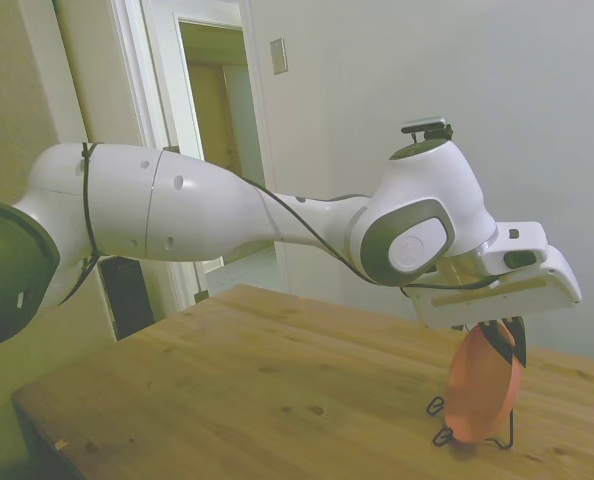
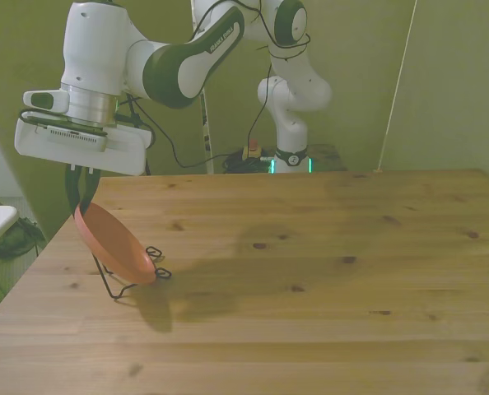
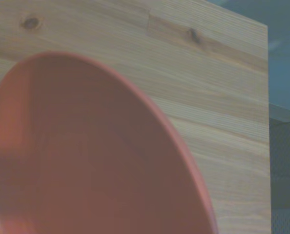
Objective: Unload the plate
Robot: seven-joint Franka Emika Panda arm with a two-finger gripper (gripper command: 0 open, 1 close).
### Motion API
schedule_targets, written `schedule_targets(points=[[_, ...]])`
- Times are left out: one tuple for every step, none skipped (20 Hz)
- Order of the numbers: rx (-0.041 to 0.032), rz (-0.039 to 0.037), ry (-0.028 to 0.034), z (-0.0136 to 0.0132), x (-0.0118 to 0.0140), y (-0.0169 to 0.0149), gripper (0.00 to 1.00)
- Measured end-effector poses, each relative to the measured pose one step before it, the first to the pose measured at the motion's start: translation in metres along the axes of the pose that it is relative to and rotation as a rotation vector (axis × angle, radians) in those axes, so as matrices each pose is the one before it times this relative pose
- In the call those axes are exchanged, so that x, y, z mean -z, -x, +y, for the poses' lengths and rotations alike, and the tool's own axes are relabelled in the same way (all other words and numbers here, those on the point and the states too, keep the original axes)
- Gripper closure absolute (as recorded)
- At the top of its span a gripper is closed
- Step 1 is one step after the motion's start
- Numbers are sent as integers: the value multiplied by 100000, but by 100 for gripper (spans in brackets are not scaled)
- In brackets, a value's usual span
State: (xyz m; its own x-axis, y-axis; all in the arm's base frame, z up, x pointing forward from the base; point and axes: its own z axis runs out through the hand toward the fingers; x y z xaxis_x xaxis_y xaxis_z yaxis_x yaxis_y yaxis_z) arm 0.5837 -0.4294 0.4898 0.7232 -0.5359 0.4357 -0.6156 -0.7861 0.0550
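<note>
A white robot arm reaches over a wooden worktop (image 2: pixel 310 271), its tool (image 1: pixel 504 340) brought down on the upper rim of the plate (image 1: pixel 484 385) — the two dark fingers (image 2: pixel 81 188) drawn close together with the rim pinched between them, as both the side view and the front view show. The plate, a plain salmon-pink disc with a raised rim, stands tilted in a thin black wire stand (image 2: pixel 129 280) near the worktop's edge at the front view's left; its lower edge sits in the stand (the stand's small looped feet show just beside it on the wood). In the front view the plate (image 2: pixel 113 243) leans with its top toward the front view's left, its shadow falling on the boards to the other side. In the side view it appears as a broad oval, hanging below the tool's flat white body, with the stand's wire (image 1: pixel 447 425) visible at its base. From the wrist view the plate (image 3: pixel 86 156) fills most of the frame, blurred and close, against pale knotted planks (image 3: pixel 208 73). Whether the plate's weight is carried by the stand or by the tool cannot be told. Behind the arm in the side view, an open doorway (image 1: pixel 217 130) and a bare wall — the worktop around the stand holds only wood grain and shadow
</note>
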Motion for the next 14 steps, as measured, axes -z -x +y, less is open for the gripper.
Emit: schedule_targets(points=[[34, 90, -16, -8, -1, -5, 100], [19, 55, -24, -10, 13, -7, 100], [-9, 104, -118, -23, 65, -18, 100], [-27, 280, -262, -74, 183, -55, 100], [-155, 491, -479, -98, 319, -98, 100], [-267, 739, -760, -138, 511, -132, 100], [-545, 939, -1249, -208, 660, -167, 100], [-721, 1084, -1528, -231, 873, -195, 100], [-789, 881, -1688, -281, 1019, -183, 100], [-1104, 246, -2322, -383, 1168, -122, 100], [-1873, -742, -3134, -492, 1191, -1, 100], [-2329, -2110, -3627, -677, 1170, 185, 100], [-2018, -3212, -3273, -847, 1031, 410, 100], [-1930, -3845, -2885, -884, 773, 581, 100]])
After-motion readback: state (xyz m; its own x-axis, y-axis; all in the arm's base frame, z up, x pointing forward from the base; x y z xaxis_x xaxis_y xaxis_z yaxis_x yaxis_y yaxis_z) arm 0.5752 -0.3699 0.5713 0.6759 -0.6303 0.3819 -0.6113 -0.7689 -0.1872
